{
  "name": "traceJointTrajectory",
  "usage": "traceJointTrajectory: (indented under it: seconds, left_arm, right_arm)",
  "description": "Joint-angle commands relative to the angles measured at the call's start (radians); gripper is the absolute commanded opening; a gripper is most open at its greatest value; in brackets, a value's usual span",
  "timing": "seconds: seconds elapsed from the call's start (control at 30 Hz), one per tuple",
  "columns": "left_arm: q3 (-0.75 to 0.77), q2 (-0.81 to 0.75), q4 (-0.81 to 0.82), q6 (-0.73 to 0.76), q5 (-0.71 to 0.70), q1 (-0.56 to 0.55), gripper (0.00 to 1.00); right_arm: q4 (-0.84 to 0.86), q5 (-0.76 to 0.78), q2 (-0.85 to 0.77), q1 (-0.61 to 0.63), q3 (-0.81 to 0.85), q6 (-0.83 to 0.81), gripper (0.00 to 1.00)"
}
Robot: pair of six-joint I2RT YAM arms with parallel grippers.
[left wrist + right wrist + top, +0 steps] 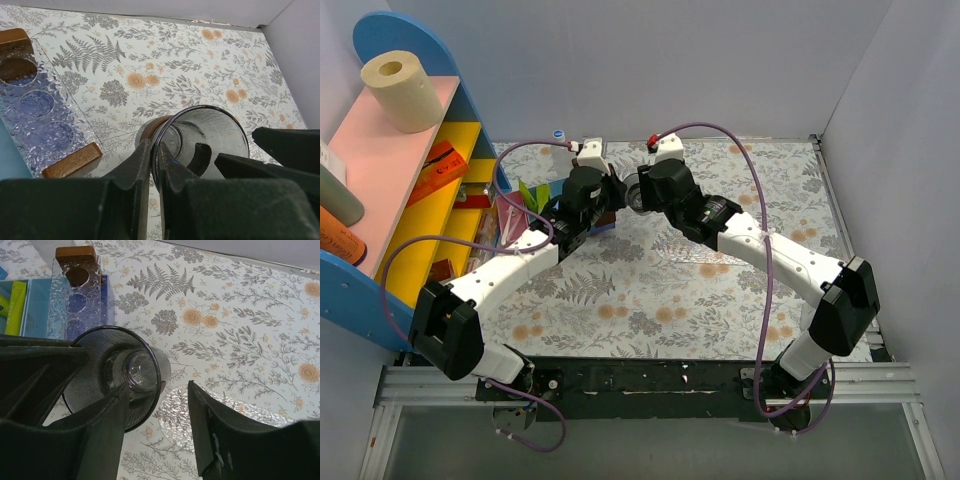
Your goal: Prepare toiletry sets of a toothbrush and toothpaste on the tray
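Left gripper (153, 150): mine; nipped tight on the rim of the smoky glass cup (210, 125); glass wall between the fingers
Right gripper (159, 387): mine; jaws wide, astride the same cup's wall; gripping nothing
Toothpaste (15, 307): in the blue box (37, 310); 9 o'clock of the cup from above; not yet set out
Tray (175, 412): clear sheet, I judge; flat on the table; 4 o'clock of the cup in my right wrist view
Toothbrush: not made out
Risk: thin rim pinch may pivot or slip; cup could drop onto the tray; two grippers crowd one rim; fingers may knock if the right closes askew
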Motion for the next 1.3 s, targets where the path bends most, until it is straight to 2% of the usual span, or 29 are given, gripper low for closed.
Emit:
traceJointTrajectory:
  seconds: [0.0,0.13,0.4,0.9,1.27]
  left_arm:
    - [0.01,-0.031,0.102,-0.022,0.004,-0.013,0.0]
    - [0.006,-0.031,0.11,-0.02,0.007,-0.017,0.0]
    - [-0.007,-0.031,0.122,-0.019,0.004,-0.031,0.0]
    - [-0.02,-0.048,0.141,-0.011,-0.015,-0.046,0.0]
    - [-0.033,-0.056,0.159,-0.006,0.004,-0.052,0.0]
  right_arm:
    - [0.046,0.047,0.016,-0.003,0.048,0.015,0.56]
    - [0.104,0.029,-0.003,-0.003,0.002,0.022,0.51]
    - [0.092,0.06,0.014,-0.007,-0.001,0.025,0.44]
    - [0.063,0.093,0.033,-0.02,-0.021,0.016,0.4]
    - [0.087,0.066,0.013,-0.029,-0.054,0.019,0.14]
